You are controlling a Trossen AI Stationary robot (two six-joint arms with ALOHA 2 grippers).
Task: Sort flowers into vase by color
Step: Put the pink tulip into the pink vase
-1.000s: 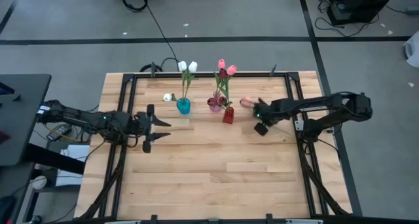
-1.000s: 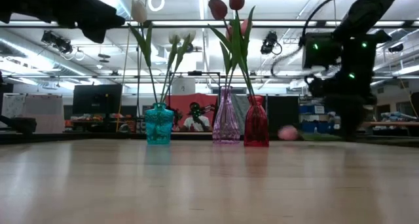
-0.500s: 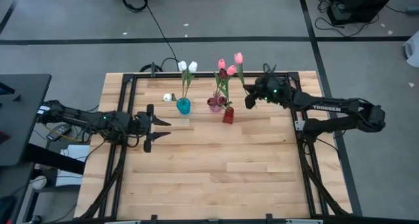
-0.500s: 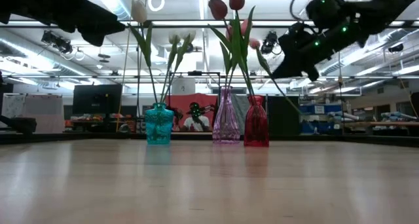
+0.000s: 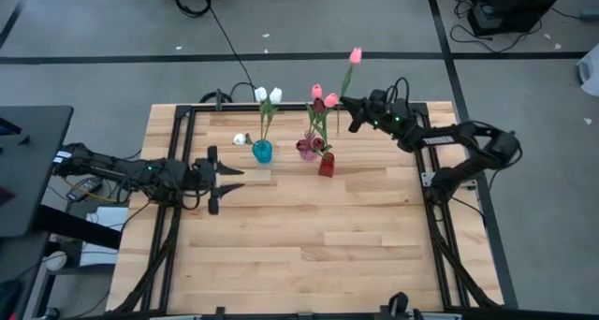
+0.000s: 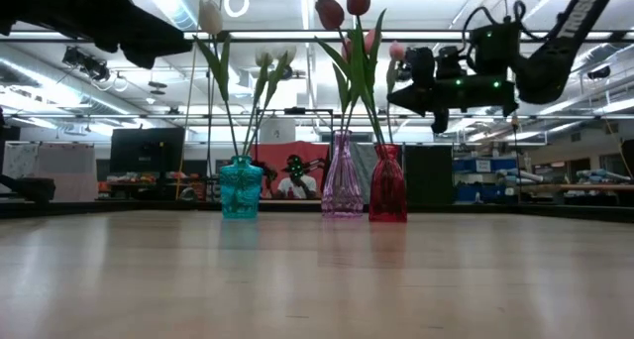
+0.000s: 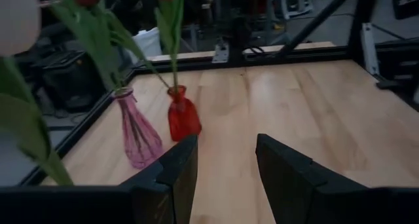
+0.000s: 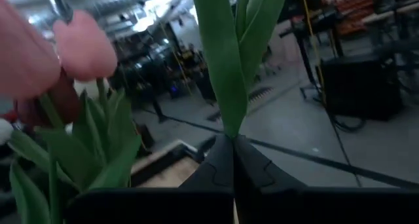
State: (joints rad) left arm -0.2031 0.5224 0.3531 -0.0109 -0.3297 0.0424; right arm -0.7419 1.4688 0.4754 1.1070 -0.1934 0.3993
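Observation:
Three small vases stand in a row near the table's far edge: teal (image 5: 262, 152) with white tulips (image 5: 269, 95), clear pink (image 5: 307, 151) and red (image 5: 326, 164), these two with pink and dark red tulips (image 5: 323, 99). My right gripper (image 5: 347, 109) is up in the air, just right of that bunch and above the vases (image 6: 394, 93). It is shut on a pink tulip (image 5: 356, 55). My left gripper (image 5: 227, 175) hovers open, left of the vases and pointing right. Three white tulips stand in the teal vase. My right gripper pinches the pink tulip between its two fingers at the green stem and leaves (image 8: 226, 122), well below the head. The fingers come level from the table's right, across the stem. The tulip stands about upright, lifted clear, its head (image 6: 397, 51) above the fingers.
A black frame (image 5: 192, 133) runs around the table top. The near half of the wooden table (image 5: 299, 245) is bare boards. A person (image 6: 295, 175) shows in the room behind the vases.
My right gripper has risen from the table right of the red vase and moved toward the far edge and left. It has lifted the pink tulip off the table and swung it from lying flat to about upright. It has stayed shut on it.

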